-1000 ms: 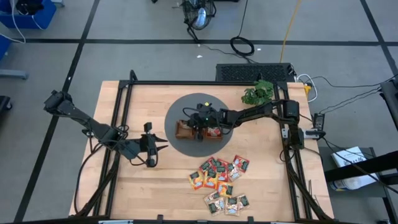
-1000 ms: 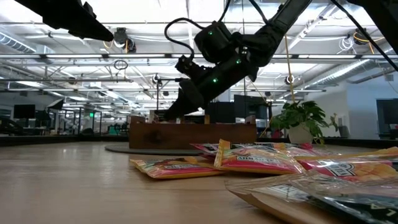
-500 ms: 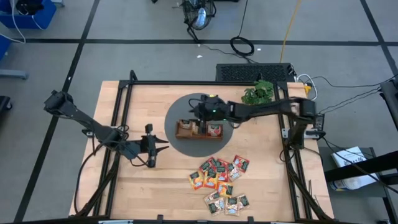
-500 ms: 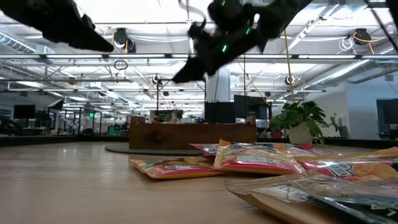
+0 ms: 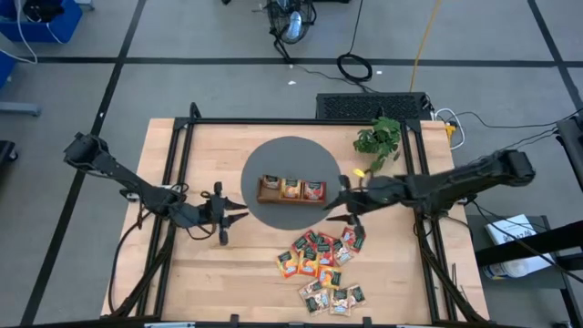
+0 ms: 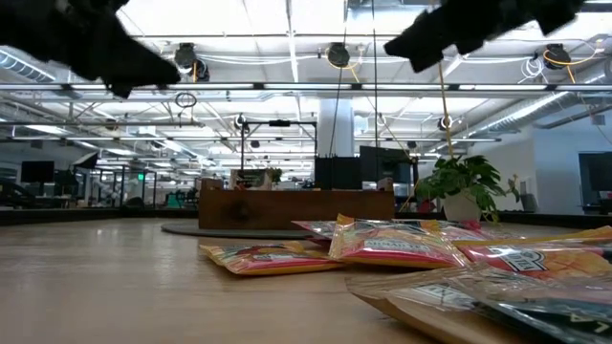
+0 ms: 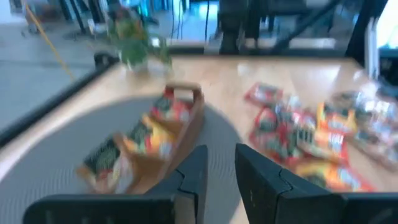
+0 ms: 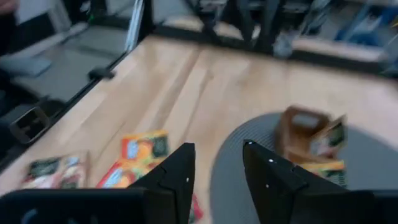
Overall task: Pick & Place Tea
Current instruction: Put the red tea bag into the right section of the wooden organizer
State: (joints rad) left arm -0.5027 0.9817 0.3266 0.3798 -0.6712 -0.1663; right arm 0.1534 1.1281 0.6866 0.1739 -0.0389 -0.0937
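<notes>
While I'm looking down from the high view, the right gripper [image 5: 343,199] is hanging just off the right edge of the round grey mat [image 5: 273,155], fingers spread and empty, right above the top of the loose tea sachets [image 5: 323,264] lying scattered on the wooden table [image 5: 228,273] toward the near edge. I'm seeing the wooden tray [image 5: 291,189] sitting on the mat with one sachet showing in each of its three compartments. The left gripper [image 5: 235,214] is waiting over the table left of the mat, fingers parted, holding nothing. A small potted plant [image 5: 378,137] is sitting at the far right.

Down at the low view, the sachets [image 6: 382,244] are piling up close to the lens, tray [image 6: 295,207] behind them, plant [image 6: 461,186] off to the right. Both arms are just dark blurs up top, so I'm not getting any finger detail there.

Left wrist view: its own fingers [image 7: 193,177] are standing apart with nothing between, tray [image 7: 168,134] and filled compartments ahead, loose sachets [image 7: 311,134] beyond.

Right wrist view: fingers [image 8: 177,171] are gaping, empty, with a few sachets [image 8: 134,155] on the wood and the tray [image 8: 308,134] on the mat [image 8: 249,155].
</notes>
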